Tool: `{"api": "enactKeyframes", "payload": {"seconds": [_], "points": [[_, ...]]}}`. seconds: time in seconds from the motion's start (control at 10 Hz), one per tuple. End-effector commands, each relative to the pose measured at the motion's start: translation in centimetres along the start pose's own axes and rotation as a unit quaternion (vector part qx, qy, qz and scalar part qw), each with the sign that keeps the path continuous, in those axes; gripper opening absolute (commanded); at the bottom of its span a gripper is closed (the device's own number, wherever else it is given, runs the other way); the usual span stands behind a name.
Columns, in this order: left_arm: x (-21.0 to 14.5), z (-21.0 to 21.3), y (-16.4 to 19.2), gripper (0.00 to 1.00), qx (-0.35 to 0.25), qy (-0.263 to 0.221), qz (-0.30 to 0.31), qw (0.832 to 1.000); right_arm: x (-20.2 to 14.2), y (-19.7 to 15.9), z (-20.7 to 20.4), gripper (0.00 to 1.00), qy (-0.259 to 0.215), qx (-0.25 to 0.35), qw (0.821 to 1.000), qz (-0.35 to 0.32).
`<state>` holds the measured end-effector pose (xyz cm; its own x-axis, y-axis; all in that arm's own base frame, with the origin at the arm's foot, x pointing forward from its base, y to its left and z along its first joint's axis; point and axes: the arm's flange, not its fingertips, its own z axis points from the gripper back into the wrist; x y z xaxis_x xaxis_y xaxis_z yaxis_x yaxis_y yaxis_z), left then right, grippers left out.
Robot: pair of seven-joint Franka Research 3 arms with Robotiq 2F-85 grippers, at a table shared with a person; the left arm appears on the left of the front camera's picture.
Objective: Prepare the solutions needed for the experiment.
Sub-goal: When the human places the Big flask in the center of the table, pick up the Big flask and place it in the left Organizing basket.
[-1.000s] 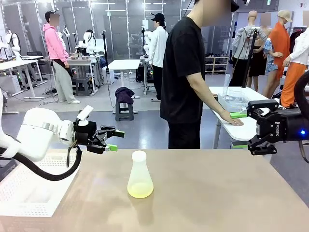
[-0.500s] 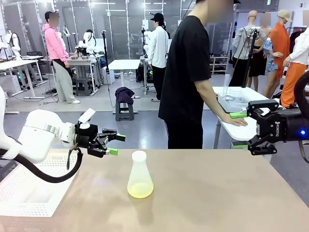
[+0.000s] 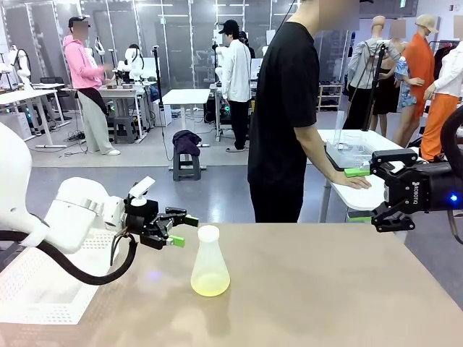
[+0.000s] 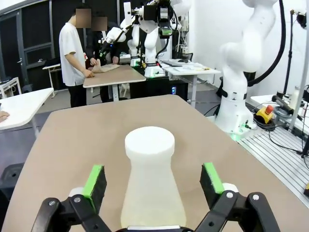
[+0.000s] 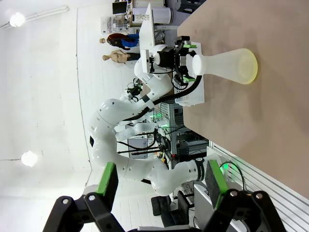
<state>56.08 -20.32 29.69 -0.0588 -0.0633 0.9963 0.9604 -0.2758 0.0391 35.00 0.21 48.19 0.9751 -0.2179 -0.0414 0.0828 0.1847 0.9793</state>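
Though flask point(image 3: 210, 262) unlabelled, "ROBOTIQ" on released right pincer point(image 3: 367, 198); left pincer point(image 3: 182, 230) released.

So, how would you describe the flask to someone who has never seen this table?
On the brown table, near its middle, stands a translucent conical flask with a white cap. The left gripper is open just beside its neck. A little pale yellow-green liquid at its bottom marks it.

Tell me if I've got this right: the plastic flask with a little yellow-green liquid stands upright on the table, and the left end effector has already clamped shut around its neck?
Not quite. The left end effector is open, not clamped. In the left wrist view its green pads stand apart on either side of the flask without touching it. The rest holds: the flask stands upright on the table with a little yellow-green liquid at the bottom.
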Motion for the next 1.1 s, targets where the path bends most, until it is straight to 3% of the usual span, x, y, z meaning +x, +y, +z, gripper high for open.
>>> {"api": "enactKeyframes", "payload": {"seconds": [0.0, 0.3, 1.0], "points": [[-0.4, -0.6, 1.1, 1.0, -0.021, -0.014, 0.017, 1.0, 0.1, 0.2, -0.1, 0.92, -0.004, 0.005, 1.0, -0.007], [-1.1, -1.9, 2.3, 1.0, -0.019, -0.015, 0.032, 0.999, 0.1, 0.2, -0.1, 0.92, -0.004, 0.005, 1.0, -0.007], [-2.2, -5.1, 2.8, 1.0, -0.076, -0.029, 0.042, 0.996, 0.1, 0.2, -0.1, 0.92, -0.004, 0.005, 1.0, -0.007]]}}
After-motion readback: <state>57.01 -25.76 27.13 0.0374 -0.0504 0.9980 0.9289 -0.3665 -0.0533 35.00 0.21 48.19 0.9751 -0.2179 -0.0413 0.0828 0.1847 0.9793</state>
